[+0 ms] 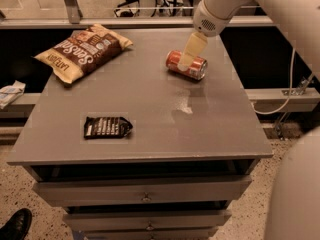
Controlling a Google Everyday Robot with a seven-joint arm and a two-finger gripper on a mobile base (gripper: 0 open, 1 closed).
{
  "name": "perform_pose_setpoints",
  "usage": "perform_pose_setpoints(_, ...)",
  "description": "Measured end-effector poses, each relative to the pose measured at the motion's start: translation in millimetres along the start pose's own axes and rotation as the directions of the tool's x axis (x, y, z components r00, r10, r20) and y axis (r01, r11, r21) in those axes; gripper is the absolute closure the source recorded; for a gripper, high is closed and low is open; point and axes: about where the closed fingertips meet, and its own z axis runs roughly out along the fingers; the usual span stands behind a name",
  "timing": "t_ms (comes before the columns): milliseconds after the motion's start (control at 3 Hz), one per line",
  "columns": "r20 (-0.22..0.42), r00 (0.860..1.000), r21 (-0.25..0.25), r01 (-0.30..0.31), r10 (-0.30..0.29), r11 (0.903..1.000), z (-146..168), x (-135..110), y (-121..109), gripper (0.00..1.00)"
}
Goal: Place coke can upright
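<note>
The coke can [177, 63] is red-orange with silver rims and lies on its side on the grey tabletop [150, 94], toward the back right. My gripper [189, 57] reaches down from the upper right on the white arm. Its pale finger hangs right over the middle of the can and overlaps it in the camera view. Whether it touches the can I cannot tell.
A brown-and-tan chip bag [82, 51] lies at the back left of the table. A small black snack packet [106, 127] lies near the front left. Drawers [145, 190] sit under the tabletop. A black shoe [15, 225] shows at the floor's lower left.
</note>
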Motion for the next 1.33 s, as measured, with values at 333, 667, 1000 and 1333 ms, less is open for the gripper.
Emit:
perform_pose_setpoints(333,-0.072,0.995,-0.023,-0.072,0.070,0.9972,62.0,-17.9,-18.9,0.00)
perform_pose_setpoints(667,-0.135,0.985,-0.043,-0.119,0.112,0.9920,100.8,-17.8,-22.5,0.00)
perform_pose_setpoints(1000,-0.176,0.973,-0.056,-0.164,0.152,0.9849,110.8,-4.2,-24.0,0.28)
perform_pose_setpoints(1333,-0.170,0.972,-0.062,-0.174,0.161,0.9828,105.3,-4.3,-24.7,0.51)
